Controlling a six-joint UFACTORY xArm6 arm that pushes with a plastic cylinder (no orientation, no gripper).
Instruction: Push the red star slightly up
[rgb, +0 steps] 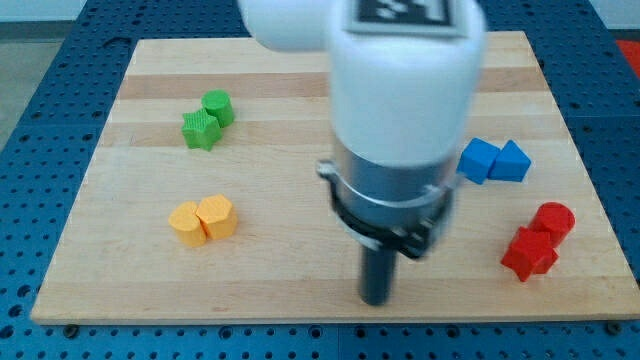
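The red star (528, 253) lies near the board's right edge, low in the view, touching a red round block (554, 220) just above and to its right. My tip (376, 299) rests on the board near its bottom edge, well to the left of the red star and slightly lower. The arm's white and grey body hides the middle of the board.
Two blue blocks (494, 161) sit together above the red pair. A green star (200, 130) and a green round block (218, 106) are at the upper left. Two yellow-orange blocks (201, 219) sit at the lower left. The wooden board (120, 290) ends just below my tip.
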